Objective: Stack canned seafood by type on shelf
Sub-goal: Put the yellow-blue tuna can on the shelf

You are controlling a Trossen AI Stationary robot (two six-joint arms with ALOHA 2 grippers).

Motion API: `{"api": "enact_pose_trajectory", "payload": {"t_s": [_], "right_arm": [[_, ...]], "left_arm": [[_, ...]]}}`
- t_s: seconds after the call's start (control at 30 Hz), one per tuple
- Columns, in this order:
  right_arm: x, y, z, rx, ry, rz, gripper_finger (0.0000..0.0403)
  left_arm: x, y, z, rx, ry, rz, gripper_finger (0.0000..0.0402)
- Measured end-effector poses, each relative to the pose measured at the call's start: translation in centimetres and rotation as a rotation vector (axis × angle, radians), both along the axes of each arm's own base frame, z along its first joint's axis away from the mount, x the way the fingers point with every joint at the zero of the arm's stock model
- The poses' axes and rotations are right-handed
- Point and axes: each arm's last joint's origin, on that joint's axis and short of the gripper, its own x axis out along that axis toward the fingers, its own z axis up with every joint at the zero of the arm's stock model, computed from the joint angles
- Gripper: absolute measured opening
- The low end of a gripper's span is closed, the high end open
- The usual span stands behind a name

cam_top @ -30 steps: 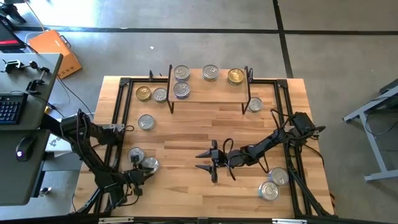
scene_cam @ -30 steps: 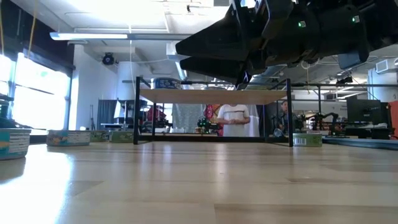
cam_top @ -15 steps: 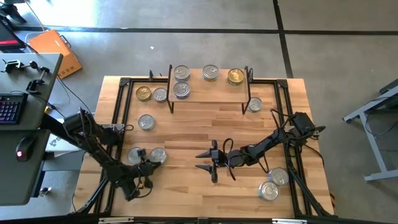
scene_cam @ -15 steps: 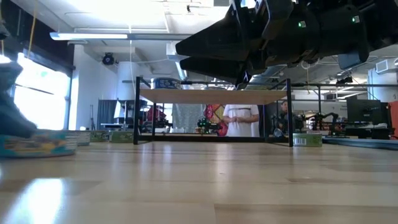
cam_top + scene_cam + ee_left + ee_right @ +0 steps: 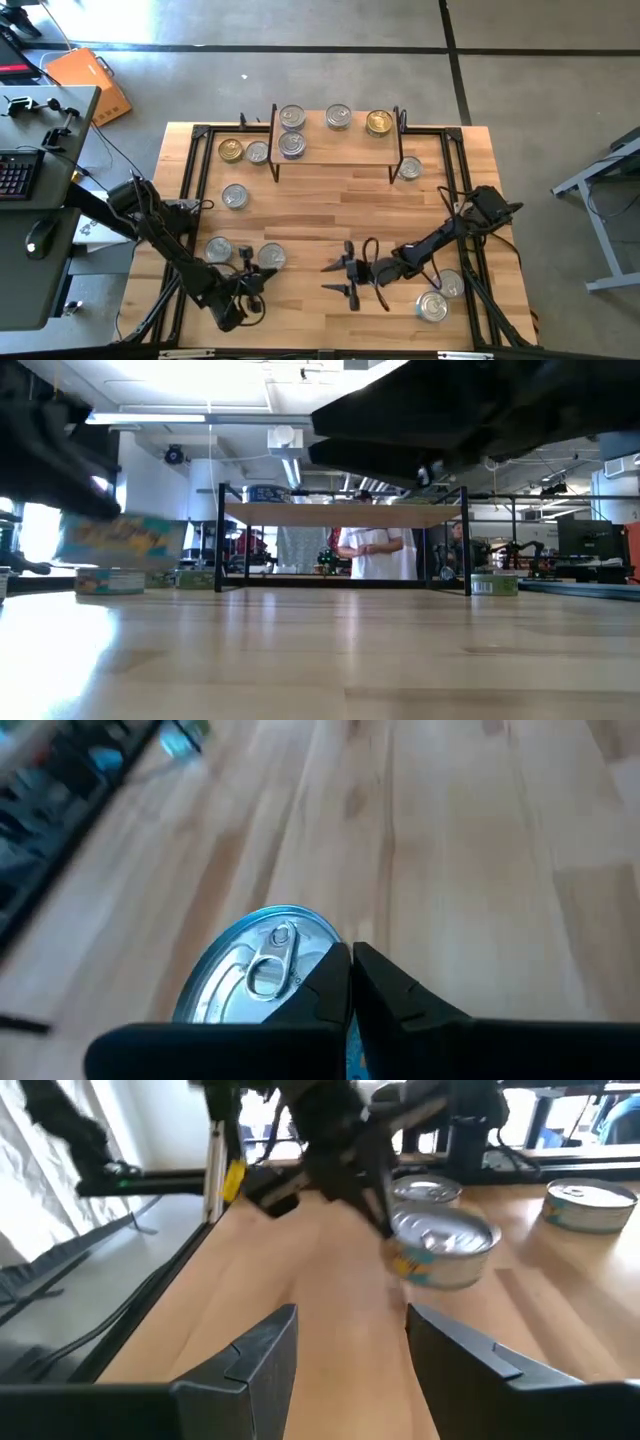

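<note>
Near the table's front-left corner: left gripper [image 5: 258, 270] clamped on a flat round silver-lidded tin with a bluish side label [image 5: 271, 257], held clear of the wooden tabletop [image 5: 320, 205].

In the low view we see the tin [image 5: 120, 542] tilted in the air; the grip sits at one edge of the lid [image 5: 262, 970], so we judge it could pivot or slip out during the carry to the small light-wood shelf on black legs [image 5: 345, 148]. The right gripper [image 5: 348, 279], fingers spread and empty, hangs mid-table near the likely path; a clash seems possible. A second tin [image 5: 218, 249] rests just beside the pickup spot.
</note>
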Motion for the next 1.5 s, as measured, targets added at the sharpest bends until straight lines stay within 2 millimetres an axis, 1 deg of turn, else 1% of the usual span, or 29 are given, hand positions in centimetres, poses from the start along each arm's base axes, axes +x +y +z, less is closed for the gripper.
{"api": "enact_pose_trajectory", "payload": {"t_s": [0.13, 0.27, 0.37, 0.47, 0.57, 0.63, 0.77, 0.9, 0.97, 1.07, 1.13, 1.2, 1.27, 1.33, 1.5], "right_arm": [[-1.0, 1.5, -0.4, -0.008, 0.034, -0.007, 0.0181], [-2.2, 3.1, -0.8, -0.004, 0.072, -0.027, 0.0181], [-3.3, 4.1, -1.2, -0.005, 0.102, -0.062, 0.0181], [-4.2, 4.9, -1.5, -0.014, 0.114, -0.114, 0.0181], [-4.9, 5.4, -1.6, -0.031, 0.104, -0.169, 0.0181], [-5.1, 5.6, -1.6, -0.043, 0.093, -0.196, 0.0181], [-5.3, 5.7, -1.6, -0.056, 0.084, -0.225, 0.0181], [-5.3, 5.7, -1.6, -0.056, 0.084, -0.229, 0.0181], [-5.2, 5.6, -1.6, -0.054, 0.084, -0.232, 0.0181], [-5.2, 5.5, -1.6, -0.053, 0.084, -0.234, 0.0181], [-5.2, 5.5, -1.6, -0.054, 0.084, -0.234, 0.0181], [-5.2, 5.5, -1.6, -0.054, 0.084, -0.235, 0.0181], [-5.2, 5.5, -1.6, -0.054, 0.084, -0.235, 0.0181], [-5.2, 5.5, -1.6, -0.055, 0.084, -0.234, 0.0181], [-5.2, 5.5, -1.6, -0.057, 0.083, -0.236, 0.0181]], "left_arm": [[1.7, 0.2, 0.9, 0.057, -0.022, -0.019, 0.0000], [3.7, 0.8, 1.6, 0.109, -0.050, -0.041, 0.0000], [5.6, 1.6, 2.4, 0.153, -0.074, -0.074, 0.0000], [8.1, 3.1, 3.6, 0.174, -0.115, -0.146, 0.0000], [10.6, 5.5, 4.9, 0.195, -0.176, -0.241, 0.0000], [12.1, 7.6, 5.7, 0.227, -0.224, -0.275, 0.0000], [15.1, 12.6, 7.9, 0.286, -0.261, -0.265, 0.0000], [17.4, 18.1, 10.4, 0.271, -0.237, -0.246, 0.0000], [18.0, 20.9, 11.4, 0.265, -0.194, -0.211, 0.0000], [18.2, 24.6, 12.4, 0.248, -0.158, -0.169, 0.0000], [18.0, 26.7, 12.5, 0.218, -0.157, -0.159, 0.0000], [17.7, 28.3, 12.4, 0.180, -0.158, -0.156, 0.0000], [17.4, 29.5, 12.2, 0.155, -0.141, -0.157, 0.0000], [17.2, 30.2, 12.0, 0.145, -0.127, -0.153, 0.0000], [17.1, 30.8, 11.8, 0.145, -0.121, -0.141, 0.0000]]}}
